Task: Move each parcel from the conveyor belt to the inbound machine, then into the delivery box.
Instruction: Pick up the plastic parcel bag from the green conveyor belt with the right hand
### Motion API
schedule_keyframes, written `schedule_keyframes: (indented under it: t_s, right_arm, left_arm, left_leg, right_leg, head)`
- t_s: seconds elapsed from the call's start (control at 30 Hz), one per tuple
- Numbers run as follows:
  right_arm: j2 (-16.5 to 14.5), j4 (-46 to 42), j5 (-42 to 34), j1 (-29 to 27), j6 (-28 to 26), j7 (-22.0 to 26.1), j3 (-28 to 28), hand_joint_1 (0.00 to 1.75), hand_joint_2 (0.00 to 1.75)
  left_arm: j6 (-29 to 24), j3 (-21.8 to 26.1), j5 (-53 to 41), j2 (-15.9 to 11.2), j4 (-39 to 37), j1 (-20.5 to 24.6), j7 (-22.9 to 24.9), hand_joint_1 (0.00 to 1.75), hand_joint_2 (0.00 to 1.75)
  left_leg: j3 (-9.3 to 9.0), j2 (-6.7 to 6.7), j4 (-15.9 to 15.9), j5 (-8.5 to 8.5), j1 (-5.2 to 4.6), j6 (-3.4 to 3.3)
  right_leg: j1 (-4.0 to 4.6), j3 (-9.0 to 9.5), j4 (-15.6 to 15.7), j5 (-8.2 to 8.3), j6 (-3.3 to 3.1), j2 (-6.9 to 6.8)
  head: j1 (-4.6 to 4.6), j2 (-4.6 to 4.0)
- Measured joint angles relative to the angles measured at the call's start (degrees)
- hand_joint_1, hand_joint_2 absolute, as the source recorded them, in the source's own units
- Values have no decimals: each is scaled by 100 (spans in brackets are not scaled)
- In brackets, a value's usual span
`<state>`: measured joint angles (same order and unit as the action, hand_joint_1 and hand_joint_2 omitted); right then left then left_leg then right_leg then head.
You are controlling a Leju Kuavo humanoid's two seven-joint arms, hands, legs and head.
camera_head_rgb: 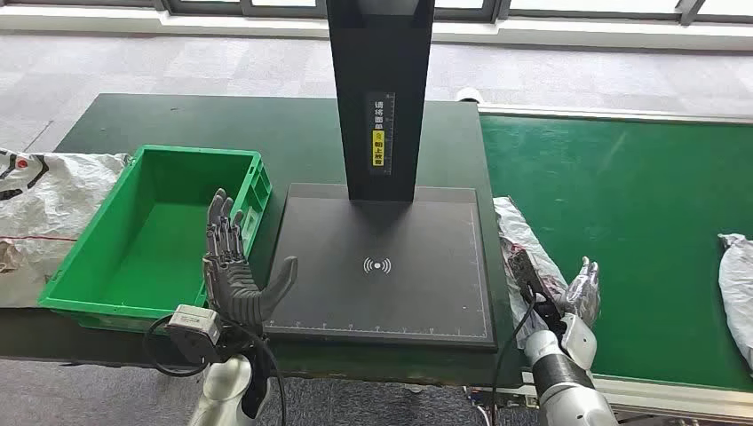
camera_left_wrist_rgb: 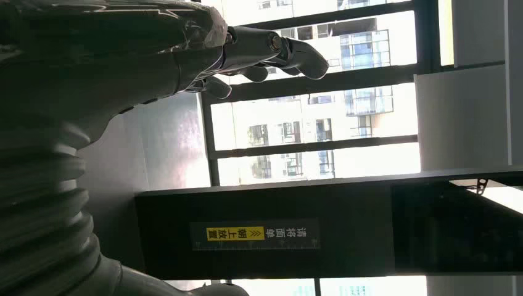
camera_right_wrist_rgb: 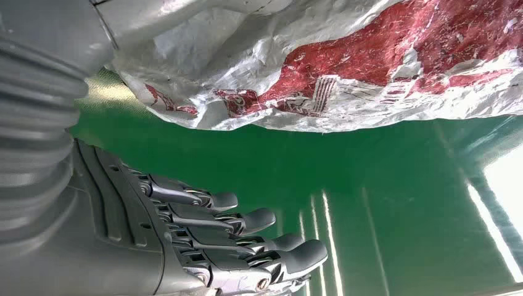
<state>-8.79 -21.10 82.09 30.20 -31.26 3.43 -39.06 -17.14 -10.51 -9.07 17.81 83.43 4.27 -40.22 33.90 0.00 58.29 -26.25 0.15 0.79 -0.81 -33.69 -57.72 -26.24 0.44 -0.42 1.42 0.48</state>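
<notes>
- The left hand point(camera_head_rgb: 233, 271) is raised over the near edge of the counter point(camera_head_rgb: 293, 133), fingers spread and straight, holding nothing, between the green delivery box point(camera_head_rgb: 98, 284) and the black plate of the inbound machine point(camera_head_rgb: 382, 293).
- The right hand point(camera_head_rgb: 582, 297) hangs over the conveyor belt point(camera_head_rgb: 639, 195) with fingers point(camera_right_wrist_rgb: 247, 222) apart, empty, just beside a white and red parcel point(camera_head_rgb: 524, 240) lying at the belt's near left edge.
- Another parcel point(camera_head_rgb: 737, 284) lies further right on the belt.

The belt point(camera_head_rgb: 622, 204) is bright green. The crumpled parcel point(camera_right_wrist_rgb: 370, 68) is silvery white with red print. The crate point(camera_head_rgb: 160, 231) is green, the scanner plate point(camera_head_rgb: 382, 266) matte black, its label point(camera_head_rgb: 379, 146) yellow and black.
</notes>
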Motion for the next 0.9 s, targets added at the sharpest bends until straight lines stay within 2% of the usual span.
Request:
schedule_keyframes:
  t_s: [0.2, 0.3, 0.33, 0.43, 0.47, 0.9]
  right_arm:
    - [3, 29, 33, 1, 90, -47, 0, 0, 175]
    - [9, 54, 208, 3, 365, -340, 3, 0, 175]
    - [11, 66, 280, 3, 471, -468, 12, 18, 175]
    - [19, 108, 430, 3, 754, -718, 61, 149, 175]
    - [21, 121, 461, 2, 832, -760, 72, 175, 175]
    - [66, 165, 503, 5, 1054, -820, 96, 175, 175]
  left_arm:
    - [-1, 0, 0, 0, -1, 0, 0, 0, 175]
    - [-4, 0, 3, 0, -4, 0, 0, 0, 175]
    - [-6, 0, 5, 0, -5, 0, 0, 0, 175]
    - [-10, 0, 11, 0, -7, 0, 0, 0, 175]
    - [-11, 0, 11, 0, -7, 0, 0, 0, 175]
    - [25, 0, 42, 0, -10, 1, 0, 0, 175]
  left_leg:
    - [0, 0, 0, 0, 0, 0]
    - [0, 0, 0, 0, 0, 0]
    - [0, 0, 0, 0, 0, 0]
    - [0, 0, 0, 0, 0, 0]
    - [0, 0, 0, 0, 0, 0]
    - [-1, 0, 0, 0, 0, 0]
  right_leg:
    - [0, 0, 0, 0, 0, 0]
    - [0, 0, 0, 0, 0, 0]
    - [0, 0, 0, 0, 0, 0]
    - [0, 0, 0, 0, 0, 0]
    - [0, 0, 0, 0, 0, 0]
    - [0, 0, 0, 0, 0, 0]
  head:
    - [0, 0]
    - [0, 0]
    - [0, 0]
    - [0, 0]
    - [0, 0]
    - [0, 0]
